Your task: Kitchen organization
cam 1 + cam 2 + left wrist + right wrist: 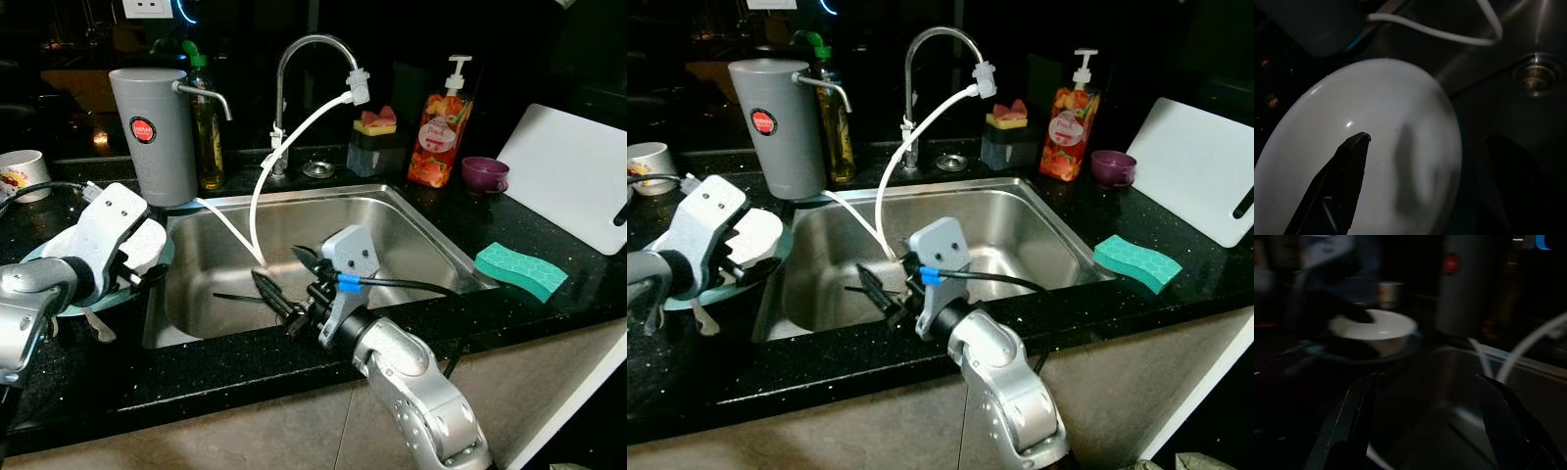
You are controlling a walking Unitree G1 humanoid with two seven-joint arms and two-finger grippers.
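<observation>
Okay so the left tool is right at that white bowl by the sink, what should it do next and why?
Probably close the left tool on the white bowl rim. One finger sits over the bowl's inside, the other outside the rim, apart and not yet gripping. The bowl rests on a teal plate left of the sink. The right tool hangs open over the basin.

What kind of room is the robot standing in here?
Most likely a home kitchen, at the sink. A stainless sink with a curved tap sits in a black counter, with a soap bottle and a green sponge nearby.
</observation>
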